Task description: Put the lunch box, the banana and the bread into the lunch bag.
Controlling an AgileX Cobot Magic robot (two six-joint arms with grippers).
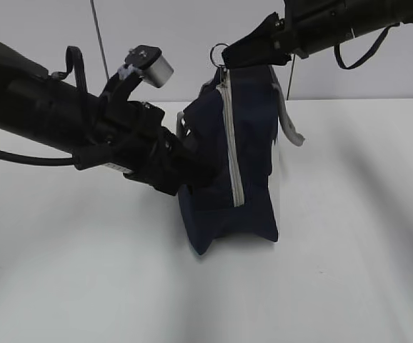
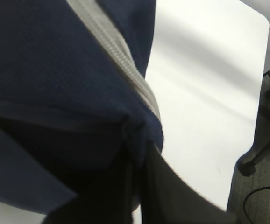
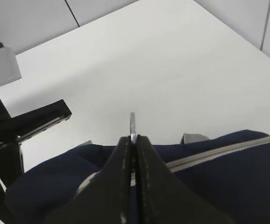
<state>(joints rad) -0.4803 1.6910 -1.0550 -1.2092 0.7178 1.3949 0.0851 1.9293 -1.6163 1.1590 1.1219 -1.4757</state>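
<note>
Right gripper [image 3: 134, 140] is clenched on the ring pull [image 3: 132, 125] atop the lunch bag [image 1: 228, 164]; left gripper [image 1: 192, 161] pinches the bag's side fabric.

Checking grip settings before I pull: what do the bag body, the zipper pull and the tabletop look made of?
lunch bag: navy woven fabric, matte; fine weave shows and it sags softly.
ring pull: looks like thin metal, a shiny grey loop pinched in the right end effector.
table: smooth white, slightly glossy, probably laminate.
</note>
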